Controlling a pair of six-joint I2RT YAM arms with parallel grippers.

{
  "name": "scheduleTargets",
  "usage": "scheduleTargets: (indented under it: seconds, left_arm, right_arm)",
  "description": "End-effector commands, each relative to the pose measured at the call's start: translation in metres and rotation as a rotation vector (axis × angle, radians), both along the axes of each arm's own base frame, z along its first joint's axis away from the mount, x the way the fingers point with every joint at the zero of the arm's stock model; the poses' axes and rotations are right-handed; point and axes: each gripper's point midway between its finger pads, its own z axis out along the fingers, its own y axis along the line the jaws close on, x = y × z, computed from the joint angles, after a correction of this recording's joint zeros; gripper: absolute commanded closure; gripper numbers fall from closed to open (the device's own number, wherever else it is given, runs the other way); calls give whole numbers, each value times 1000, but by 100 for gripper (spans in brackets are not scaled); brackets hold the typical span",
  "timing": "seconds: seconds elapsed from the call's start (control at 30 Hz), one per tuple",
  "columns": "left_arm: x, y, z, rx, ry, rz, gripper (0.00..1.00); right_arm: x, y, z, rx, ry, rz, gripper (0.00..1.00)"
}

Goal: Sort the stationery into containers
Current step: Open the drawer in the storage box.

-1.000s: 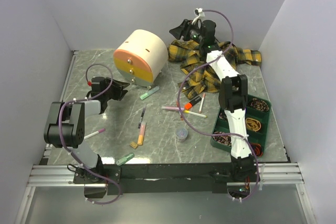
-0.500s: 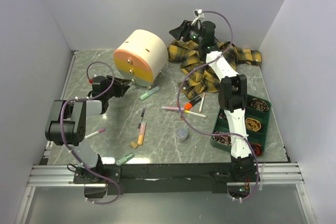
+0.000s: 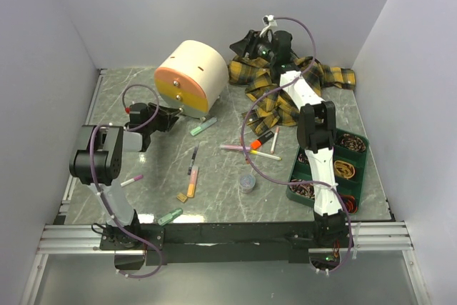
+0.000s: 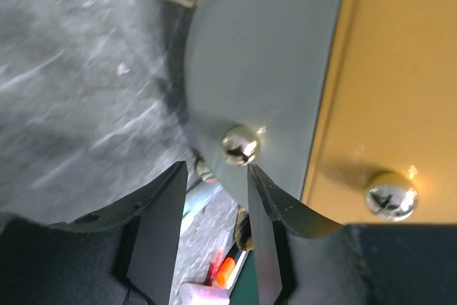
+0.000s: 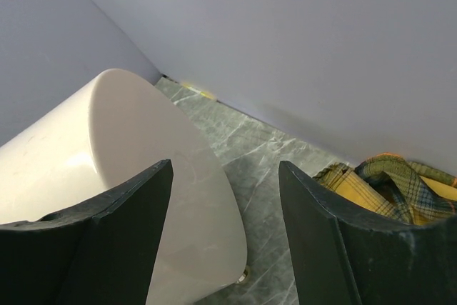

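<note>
Lately the drawer box [image 3: 191, 76], at the table's far left, had been approached: the left gripper [image 4: 216, 175] had slid up to its front, jaws spread with one knob [image 4: 240, 145] at their tips, unpinched, so a drawer pull seemed next. Two knobs showed. Loose on the table [image 3: 114, 91] lay two pale green highlighters [image 3: 203, 127] and one grey pot [image 3: 248, 182]. The right gripper [image 5: 225, 169] hung spread near the plaid shirt [image 3: 285, 98]

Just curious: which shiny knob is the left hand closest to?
The knob on the grey drawer front, by the left hand; the other knob sits on the yellow front.
</note>
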Motion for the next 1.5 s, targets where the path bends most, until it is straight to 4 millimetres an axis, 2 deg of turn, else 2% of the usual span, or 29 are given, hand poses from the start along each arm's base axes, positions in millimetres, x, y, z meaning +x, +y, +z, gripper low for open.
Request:
scheduleTargets:
  seconds: [0.0, 0.4, 0.6, 0.73, 1.1, 1.47]
  left_arm:
    - [21, -9, 32, -13, -121, -31, 56]
    - [25, -28, 25, -29, -106, -65, 60]
    - [25, -27, 23, -25, -96, -60, 64]
    - [25, -25, 26, -23, -102, -56, 60]
    - [19, -12, 24, 7, -102, -35, 61]
    - [23, -12, 26, 13, -118, -38, 76]
  right_arm:
    - [-8, -2, 29, 7, -74, 22, 31]
    - [-6, -8, 22, 7, -55, 22, 32]
    - [-6, -8, 22, 8, -54, 27, 32]
    - [-6, -8, 22, 6, -57, 26, 32]
    - [-8, -7, 19, 2, -48, 33, 32]
    - [-10, 0, 18, 4, -48, 42, 32]
